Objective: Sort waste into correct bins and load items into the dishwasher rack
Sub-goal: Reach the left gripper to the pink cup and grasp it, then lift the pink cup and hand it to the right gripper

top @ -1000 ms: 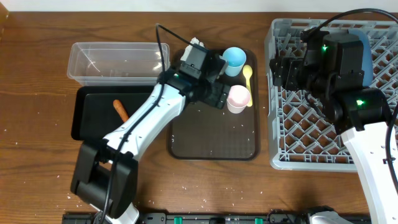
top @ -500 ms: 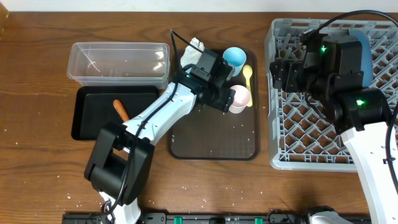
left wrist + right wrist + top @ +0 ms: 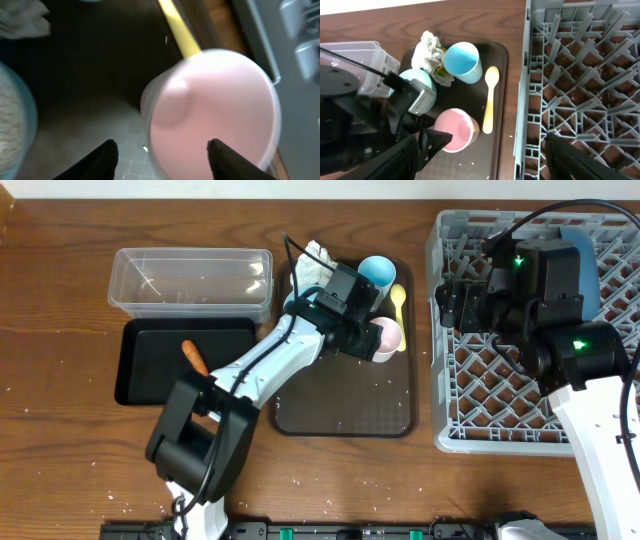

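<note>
Left pincer (image 3: 162, 162) is spread wide, one finger over the mouth of the pinkish-white cup (image 3: 212, 110), the other outside its rim. The cup stands upright on the brown tray (image 3: 340, 405) at centre frame, by the yellow spoon (image 3: 398, 302). Looks lined up to grab it for the rack (image 3: 480, 400). Right pincer (image 3: 487, 155) hangs spread and empty over the rack's left edge, probably just waiting

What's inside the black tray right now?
One carrot lies in the black tray, near its middle. Nothing else shows on the visible floor. The left arm crosses over the tray's right end, so that part cannot be seen.
</note>
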Robot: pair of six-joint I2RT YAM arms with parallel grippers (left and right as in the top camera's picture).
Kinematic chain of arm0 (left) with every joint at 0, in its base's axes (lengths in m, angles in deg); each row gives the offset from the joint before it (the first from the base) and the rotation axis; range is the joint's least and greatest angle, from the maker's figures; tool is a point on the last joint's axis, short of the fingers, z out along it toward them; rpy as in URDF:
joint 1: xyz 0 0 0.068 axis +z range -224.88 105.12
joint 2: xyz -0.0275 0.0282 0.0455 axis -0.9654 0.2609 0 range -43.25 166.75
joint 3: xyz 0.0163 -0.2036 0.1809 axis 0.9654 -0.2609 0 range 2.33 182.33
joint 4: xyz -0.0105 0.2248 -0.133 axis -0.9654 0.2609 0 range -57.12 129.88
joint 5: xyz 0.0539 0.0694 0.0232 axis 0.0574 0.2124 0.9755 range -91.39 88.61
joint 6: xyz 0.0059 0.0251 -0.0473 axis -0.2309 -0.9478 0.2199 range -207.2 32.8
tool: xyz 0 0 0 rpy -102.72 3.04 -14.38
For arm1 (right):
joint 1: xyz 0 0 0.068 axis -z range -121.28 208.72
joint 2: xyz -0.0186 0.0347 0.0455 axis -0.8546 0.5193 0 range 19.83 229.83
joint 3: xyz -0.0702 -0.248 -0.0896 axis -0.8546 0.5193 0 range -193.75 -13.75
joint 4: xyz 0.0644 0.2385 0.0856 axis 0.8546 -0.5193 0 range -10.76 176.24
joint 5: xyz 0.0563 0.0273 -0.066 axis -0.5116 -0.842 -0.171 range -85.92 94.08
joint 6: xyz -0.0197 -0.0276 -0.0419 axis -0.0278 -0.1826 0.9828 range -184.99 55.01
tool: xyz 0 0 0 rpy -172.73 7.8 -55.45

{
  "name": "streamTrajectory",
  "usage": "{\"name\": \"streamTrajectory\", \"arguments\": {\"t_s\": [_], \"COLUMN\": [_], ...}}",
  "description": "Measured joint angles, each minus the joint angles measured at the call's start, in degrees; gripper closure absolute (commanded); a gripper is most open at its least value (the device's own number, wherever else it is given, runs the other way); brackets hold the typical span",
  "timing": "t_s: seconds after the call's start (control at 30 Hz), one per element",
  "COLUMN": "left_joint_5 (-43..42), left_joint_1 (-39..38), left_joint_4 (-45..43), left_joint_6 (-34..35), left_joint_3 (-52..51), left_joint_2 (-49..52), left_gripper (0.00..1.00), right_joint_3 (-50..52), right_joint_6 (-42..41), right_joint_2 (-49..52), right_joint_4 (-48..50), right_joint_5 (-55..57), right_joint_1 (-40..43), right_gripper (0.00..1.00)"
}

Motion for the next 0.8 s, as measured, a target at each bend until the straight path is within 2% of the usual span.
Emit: {"name": "streamTrajectory", "arguments": {"t_s": [0.1, 0.27, 0.5, 0.67, 0.8], "left_joint_5": [-0.22, -0.46, -1.99, -14.05, -28.44], "left_joint_1": [-0.07, 0.59, 6.56, 18.08, 26.86], "left_joint_4": [0.00, -0.15, 6.49, 12.31, 14.51], "left_joint_6": [0.20, 1.25, 8.13, 11.04, 11.61], "left_joint_3": [0.00, 0.00, -0.02, 0.04, 0.37], "left_joint_2": [1.29, 1.53, -4.55, -17.59, -24.15], "left_gripper": [0.58, 0.94, 0.94, 0.94, 0.94], "right_joint_3": [0.00, 0.00, 0.02, 0.02, 0.46], "right_joint_6": [-0.02, 0.00, 0.02, 0.50, 3.52], "right_joint_2": [0.00, 0.00, 0.00, 1.31, 5.22], "right_joint_4": [-0.42, -0.55, -0.22, 0.68, 7.23], "right_joint_5": [0.42, 0.98, 1.25, -0.76, -11.23], "right_joint_1": [0.00, 0.00, 0.00, 0.02, -0.04], "right_gripper": [0.21, 0.21, 0.15, 0.12, 0.10]}}
